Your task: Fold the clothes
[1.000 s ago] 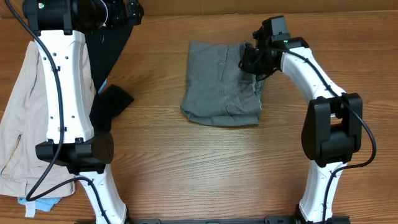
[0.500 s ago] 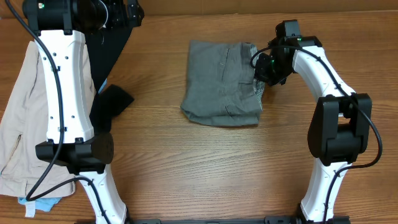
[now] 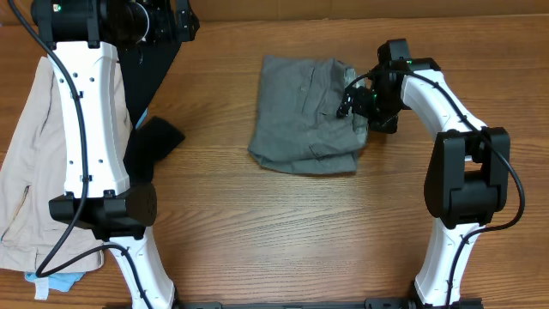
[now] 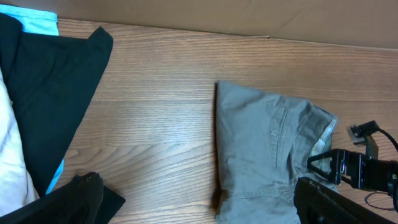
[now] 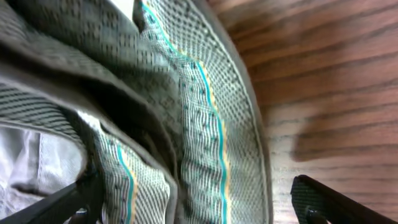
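The bench is brown wood with a fine grain running side to side. A plain tan board closes off its far edge.

The grey shorts lie folded into a rough rectangle mid-bench, directly under and to the inner side of the right end effector. The cloth is a matte mid-grey weave with soft creases and a stitched seam. At the right-hand edge of the shorts, the waistband is turned back to show its lining. The lining is paler, with a small woven check and a thin teal-and-yellow stripe along its curved edge. The 2 fingers of the right end effector are spread wide. 1 is over the lining and the other over bare wood, and they clamp nothing.

The left end effector hangs over the far left of the bench, its fingers also well apart and empty. A black garment, smooth and dark, spreads below it and to its outer side. A light-blue garment peeks out past the black cloth. Beige shorts drape at the bench's left edge, nearer the arm's base.
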